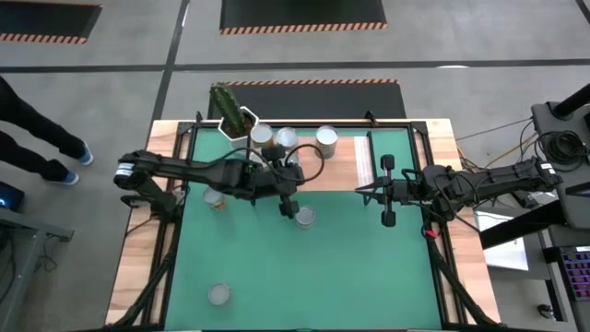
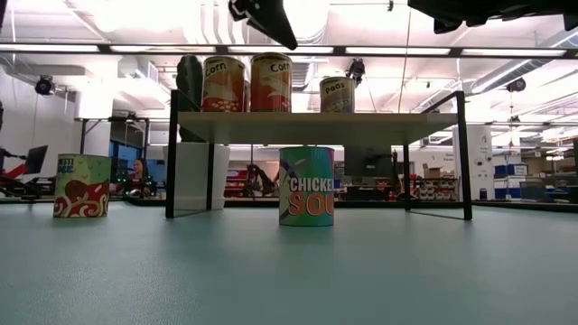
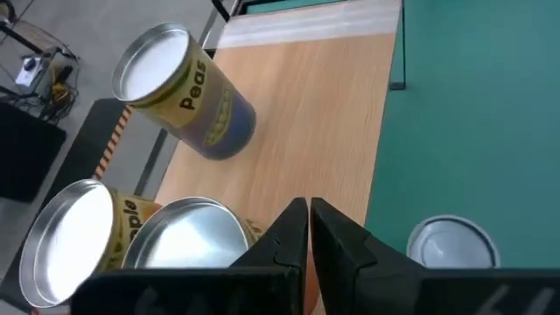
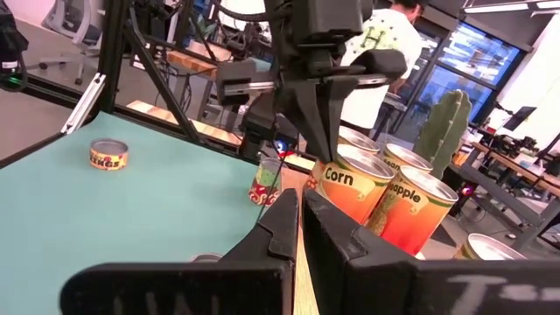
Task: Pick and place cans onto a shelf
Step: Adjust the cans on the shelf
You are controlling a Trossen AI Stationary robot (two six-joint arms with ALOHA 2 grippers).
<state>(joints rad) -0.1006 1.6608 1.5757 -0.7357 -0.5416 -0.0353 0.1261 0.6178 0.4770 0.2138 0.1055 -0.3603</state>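
Five cans (image 1: pixel 286 138) stand upright on the light-wood shelf (image 1: pixel 341 171) at the table's far side; the low view shows two orange cans (image 2: pixel 223 83) and a Peas can (image 2: pixel 337 94). Just ahead of the shelf a soup can (image 2: pixel 306 186) stands on the green mat, with another can (image 2: pixel 81 185) further left. A low can (image 1: pixel 218 294) sits near the front left. My left gripper (image 3: pixel 308 229) hangs shut in the air over the shelf's near edge, beside the orange cans, holding nothing. My right gripper (image 1: pixel 362 191) waits shut and level at the shelf's right end.
A cactus in a white pot (image 1: pixel 232 115) stands at the shelf's far left corner. The shelf's thin black legs (image 2: pixel 170 153) reach down to the mat. Bare plank lies to the right of the Peas can (image 3: pixel 179 92). A person (image 4: pixel 385 52) stands beyond the table.
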